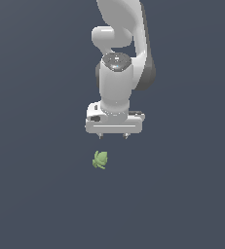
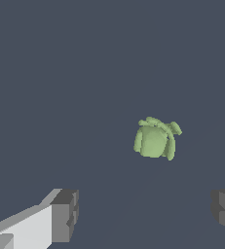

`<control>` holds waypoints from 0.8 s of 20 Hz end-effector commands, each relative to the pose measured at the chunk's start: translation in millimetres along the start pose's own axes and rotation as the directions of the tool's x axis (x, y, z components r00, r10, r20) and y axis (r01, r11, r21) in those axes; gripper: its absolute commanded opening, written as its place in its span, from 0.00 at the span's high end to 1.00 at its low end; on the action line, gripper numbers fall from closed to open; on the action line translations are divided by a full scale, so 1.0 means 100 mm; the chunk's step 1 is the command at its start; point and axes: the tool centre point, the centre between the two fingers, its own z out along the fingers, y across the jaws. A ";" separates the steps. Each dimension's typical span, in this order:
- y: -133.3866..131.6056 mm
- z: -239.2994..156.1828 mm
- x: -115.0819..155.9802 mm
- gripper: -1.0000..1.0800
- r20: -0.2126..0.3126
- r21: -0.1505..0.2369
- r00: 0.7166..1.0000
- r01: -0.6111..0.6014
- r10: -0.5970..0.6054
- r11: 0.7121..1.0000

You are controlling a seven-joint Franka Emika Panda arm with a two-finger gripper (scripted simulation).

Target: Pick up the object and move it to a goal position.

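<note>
- Hovering above the dark grey worktop (image 1: 36, 194), the hand (image 1: 113, 137) points straight down with its fingers spread wide and nothing between them.
- From where I stand, the object (image 1: 100, 159), a small green leafy lump, lies on the worktop below the hand and a little toward the exterior view's left, clear of both fingertips.
- The wrist view agrees: the object (image 2: 156, 138) sits ahead of the two grey pads (image 2: 65, 214), not between them, and nearer one pad than the other.
- So the step in hand looks like the approach, and the lift has not begun.
- To do it well, I'd say the hand should first slide sideways until the object is centred in the gap, and only then drop.
- The lump is small and ridged, so the pads probably need to come low, almost to the worktop, and close on its broad body, not on a loose lobe.
- No goal marker shows in either view.
</note>
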 end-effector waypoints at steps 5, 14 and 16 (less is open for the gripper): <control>0.17 0.27 0.10 0.04 0.023 0.004 0.998 -0.054 0.054 0.999; 0.49 0.80 0.23 0.04 0.063 0.008 0.986 -0.152 0.152 0.988; 0.54 0.88 0.24 0.04 0.069 0.008 0.984 -0.166 0.165 0.986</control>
